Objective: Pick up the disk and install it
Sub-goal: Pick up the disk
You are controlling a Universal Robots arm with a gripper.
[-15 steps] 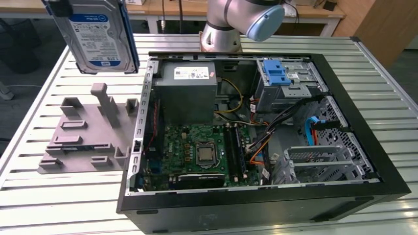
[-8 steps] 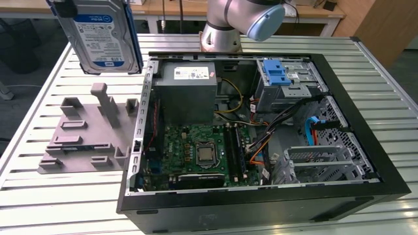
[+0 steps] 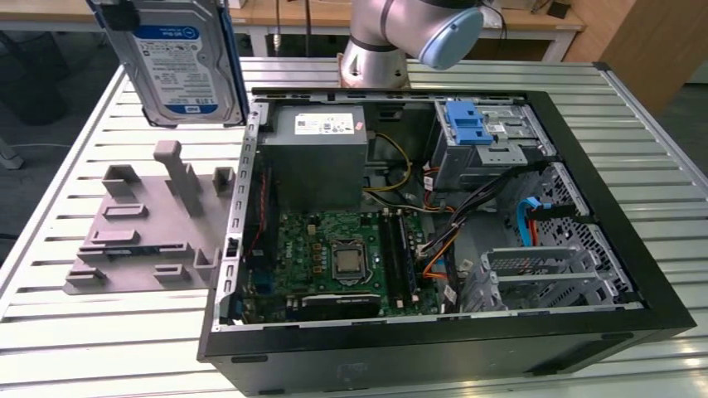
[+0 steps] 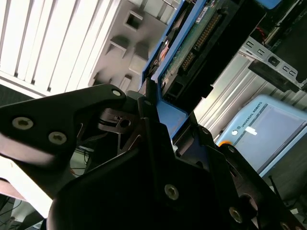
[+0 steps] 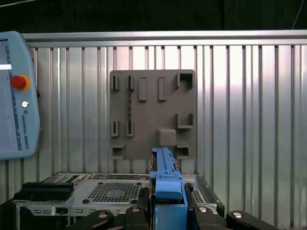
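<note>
The gripper (image 4: 156, 103) is clamped on the disk (image 3: 182, 62), with a black finger (image 4: 146, 120) pressed on either side of its blue side rail. In the exterior view, the disk hangs upright in the air with its white-and-blue label showing. It is outside the open computer case (image 3: 443, 352), past the case's wall on the exterior view's left, and touches nothing of it. Below the disk, just beside that same wall, a grey fixture plate (image 3: 138, 224) lies on the slatted metal table (image 3: 66, 340). Inside the case, the grey power supply (image 3: 315, 157) sits near the wall closest to the disk. The blue drive-bay latch (image 3: 470, 124) is at the far corner.
</note>
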